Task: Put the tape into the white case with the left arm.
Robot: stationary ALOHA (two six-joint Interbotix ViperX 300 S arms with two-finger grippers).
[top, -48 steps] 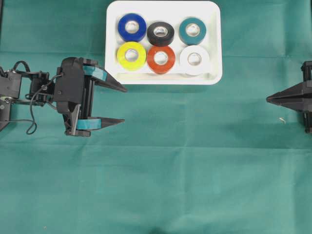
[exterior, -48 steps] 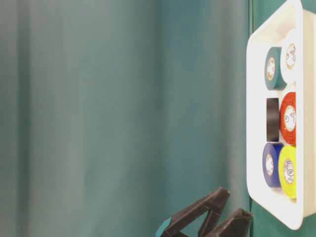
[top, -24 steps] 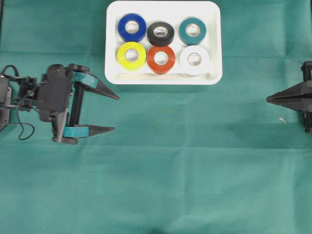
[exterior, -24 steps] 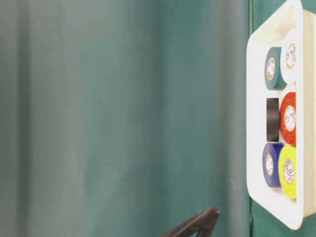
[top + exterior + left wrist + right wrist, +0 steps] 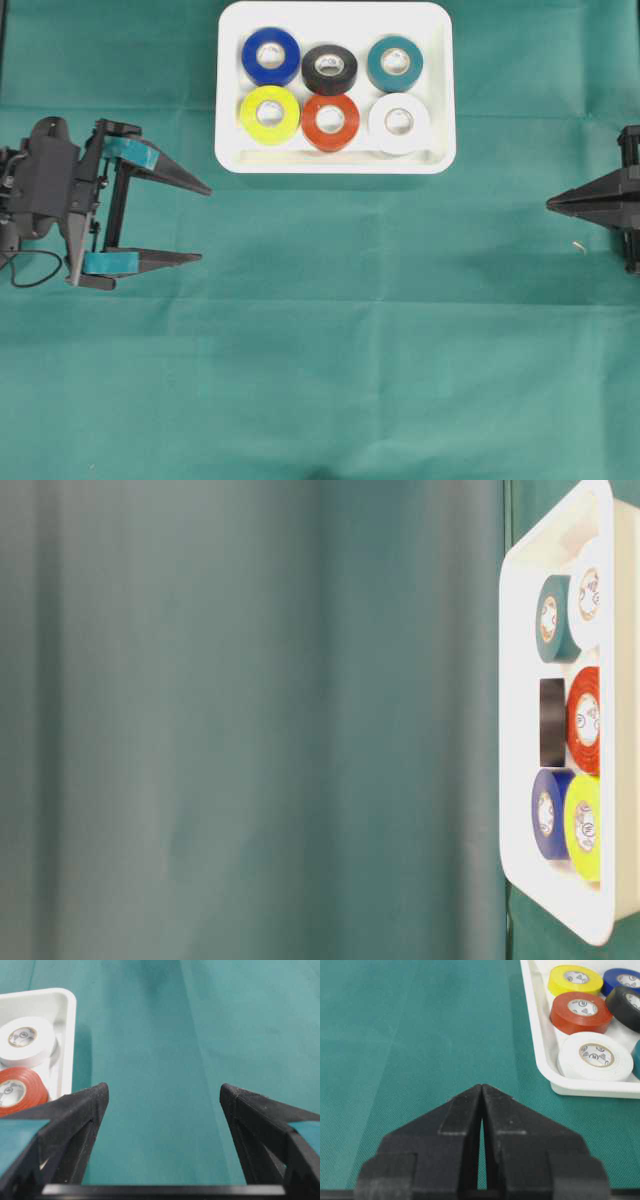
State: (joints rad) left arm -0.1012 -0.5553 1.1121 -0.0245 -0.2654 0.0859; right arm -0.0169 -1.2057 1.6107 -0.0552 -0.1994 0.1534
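Note:
The white case (image 5: 335, 160) lies at the top middle of the green cloth and holds several tape rolls: blue (image 5: 270, 55), black (image 5: 329, 69), teal (image 5: 394, 63), yellow (image 5: 269, 114), red (image 5: 330, 121) and white (image 5: 399, 122). My left gripper (image 5: 205, 222), with teal bands, is open and empty at the far left, below and left of the case. Its wrist view shows bare cloth between the fingertips (image 5: 97, 1095), with the case's corner (image 5: 70, 1010) to the left. My right gripper (image 5: 550, 204) rests shut at the right edge, pointing left.
Green cloth (image 5: 350, 350) covers the whole table. The table-level view shows the case (image 5: 520, 860) at its right side in front of a green backdrop. A black cable (image 5: 30, 272) loops by the left arm.
The left arm has drawn back to the left, away from the case, with its jaws still wide apart and empty. It has left the table-level view. The right arm has not moved.

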